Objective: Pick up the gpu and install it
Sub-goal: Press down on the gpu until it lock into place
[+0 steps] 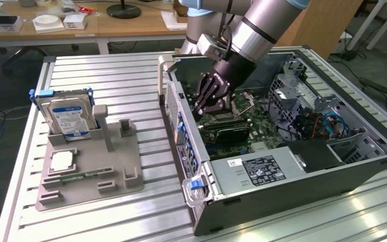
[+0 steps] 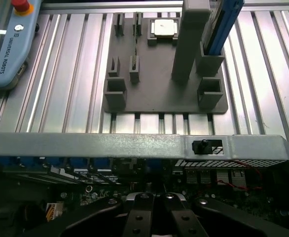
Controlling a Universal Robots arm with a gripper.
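The gpu (image 1: 229,132) is a dark flat card standing on edge on the motherboard inside the open computer case (image 1: 355,166). My gripper (image 1: 205,114) reaches down into the case just above the card's end nearest the case wall. Whether it touches the card I cannot tell. In the wrist view the two black fingers (image 2: 139,217) lie pressed together, shut, with nothing visible between them. Beyond them are the motherboard and the case's grey side wall (image 2: 134,145).
A grey parts holder (image 1: 89,171) lies on the slatted table at the exterior view's left. It carries a silver hard drive (image 1: 69,116), a square chip (image 1: 61,161) and a green memory strip (image 1: 79,176). The holder (image 2: 154,94) and a teach pendant (image 2: 6,44) lie beyond the case wall.
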